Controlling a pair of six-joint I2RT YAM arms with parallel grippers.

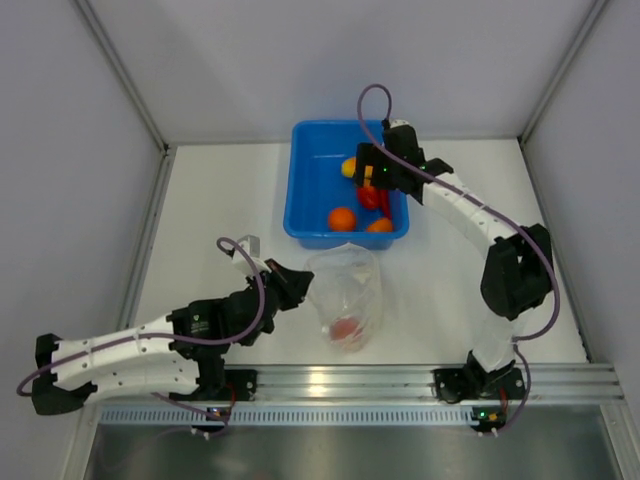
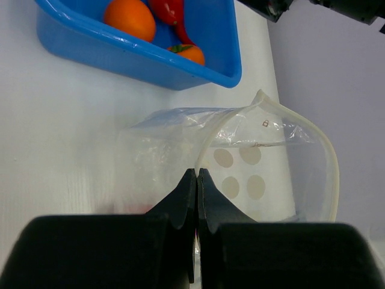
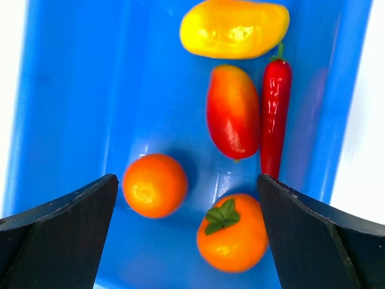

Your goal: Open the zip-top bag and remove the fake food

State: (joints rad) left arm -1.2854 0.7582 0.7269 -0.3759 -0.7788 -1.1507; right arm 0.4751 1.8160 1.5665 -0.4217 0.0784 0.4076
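Zip-top bag [image 1: 345, 290]: L fingers [image 2: 194, 198] pinched shut on rim; hold mouth propped. R fingers [image 1: 378, 178] wide, empty. Aim for orange tomato in blue bin.

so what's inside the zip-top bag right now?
One pinkish-red fake food piece lies in the zip-top bag, at the end nearest the arm bases. Nothing else shows through the plastic from above. In the left wrist view, the left gripper mostly covers that end.
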